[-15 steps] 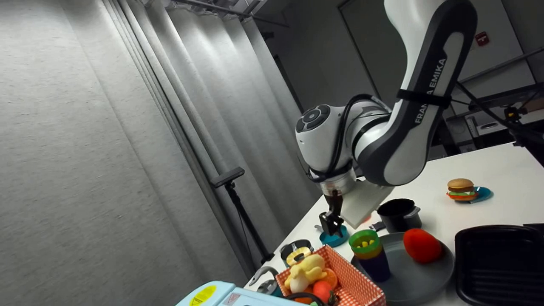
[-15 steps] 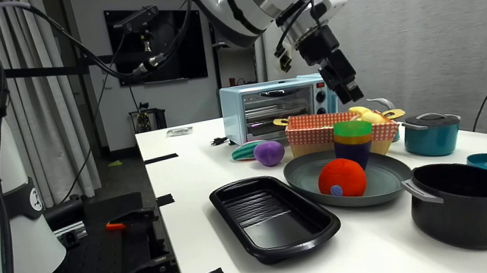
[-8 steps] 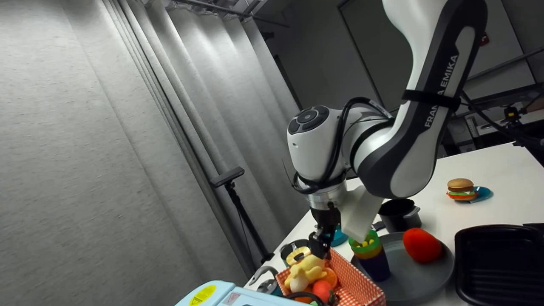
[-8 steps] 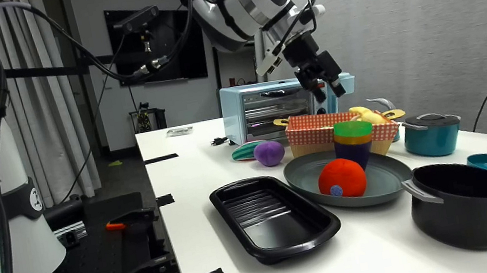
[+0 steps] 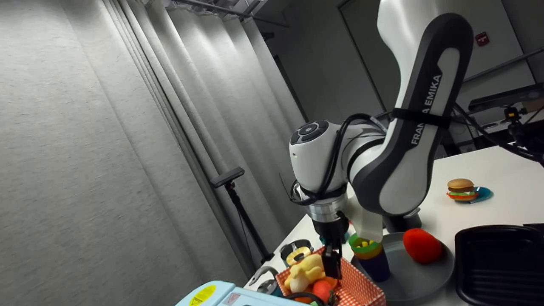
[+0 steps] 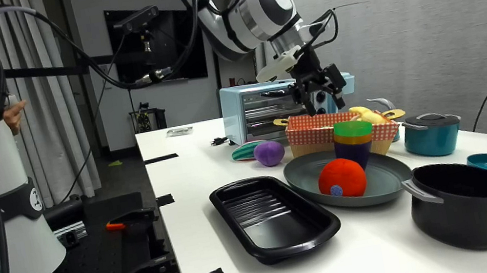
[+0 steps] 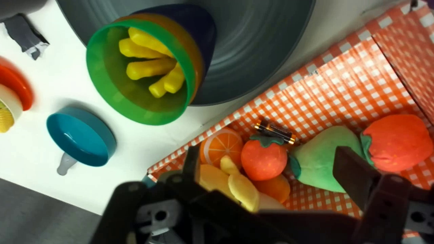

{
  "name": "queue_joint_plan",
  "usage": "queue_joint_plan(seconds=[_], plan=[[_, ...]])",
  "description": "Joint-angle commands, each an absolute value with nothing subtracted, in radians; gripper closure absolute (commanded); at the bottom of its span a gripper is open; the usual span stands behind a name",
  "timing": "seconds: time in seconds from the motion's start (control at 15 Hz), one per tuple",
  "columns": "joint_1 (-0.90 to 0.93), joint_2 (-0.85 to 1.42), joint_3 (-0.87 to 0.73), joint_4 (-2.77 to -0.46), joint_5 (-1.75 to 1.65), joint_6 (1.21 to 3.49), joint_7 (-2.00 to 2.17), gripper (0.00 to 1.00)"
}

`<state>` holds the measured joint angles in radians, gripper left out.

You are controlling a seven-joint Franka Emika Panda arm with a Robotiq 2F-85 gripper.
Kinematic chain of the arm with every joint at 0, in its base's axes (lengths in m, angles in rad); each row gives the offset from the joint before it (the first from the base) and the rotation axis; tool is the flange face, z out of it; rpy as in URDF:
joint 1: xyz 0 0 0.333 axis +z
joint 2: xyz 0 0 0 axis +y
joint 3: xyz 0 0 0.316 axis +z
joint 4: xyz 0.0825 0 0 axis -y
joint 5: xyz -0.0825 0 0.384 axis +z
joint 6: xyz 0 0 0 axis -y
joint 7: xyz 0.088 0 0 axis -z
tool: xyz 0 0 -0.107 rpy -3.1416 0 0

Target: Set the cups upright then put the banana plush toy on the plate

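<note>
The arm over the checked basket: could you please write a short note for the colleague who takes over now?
Tool: open, empty, over the checked basket.
Yellow plush, apparently the banana: in that basket.
Cups: nested on the grey plate.
Target plate: probably the grey one, under the cups.
Done: these cups stand upright.
Left: confirm the plate, grasp the plush, place it there.

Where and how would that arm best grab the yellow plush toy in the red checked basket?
Probably from above, pinching the yellow plush toy by its top, which shows above the rim of the checked basket; a round red plush fruit crowds one side.
</note>
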<state>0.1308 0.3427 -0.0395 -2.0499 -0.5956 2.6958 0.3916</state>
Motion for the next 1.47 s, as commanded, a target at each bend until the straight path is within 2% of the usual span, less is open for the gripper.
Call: queue_joint_plan(seconds=[0.0, 1.0, 1.4], plan=[[0.119, 0.396, -0.037, -1.982, -0.518, 2.696, 0.228, 0.0], [0.149, 0.397, -0.068, -1.985, -0.521, 2.698, 0.213, 0.0], [0.188, 0.458, -0.139, -1.903, -0.612, 2.709, 0.256, 0.0]])
